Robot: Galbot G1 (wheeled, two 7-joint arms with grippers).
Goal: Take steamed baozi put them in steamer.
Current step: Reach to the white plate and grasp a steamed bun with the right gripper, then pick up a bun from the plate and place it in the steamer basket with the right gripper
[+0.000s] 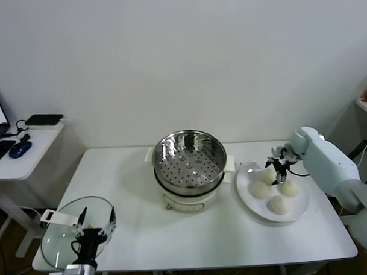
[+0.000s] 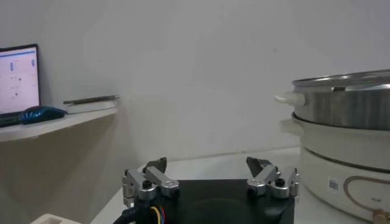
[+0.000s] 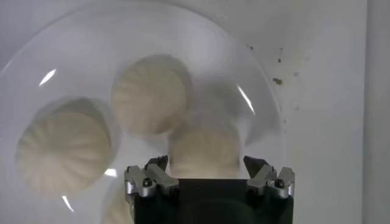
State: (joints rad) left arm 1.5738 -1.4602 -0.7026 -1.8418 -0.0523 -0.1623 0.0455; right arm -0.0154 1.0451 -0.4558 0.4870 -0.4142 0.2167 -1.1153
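Four buns [image 1: 278,205] sit on a white plate [image 1: 246,198] just right of the empty steamer [image 1: 189,161]. The right gripper [image 1: 280,174] hovers over them, fingers apart around one without gripping it. The left gripper [image 1: 89,235] waits, fingers apart, above the glass lid [image 1: 60,241].

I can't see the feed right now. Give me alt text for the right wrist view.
The right gripper hangs open directly above the white plate, its fingers either side of one steamed baozi without gripping it. Two more pleated buns lie farther along the plate, and the edge of a fourth shows beside the gripper body.
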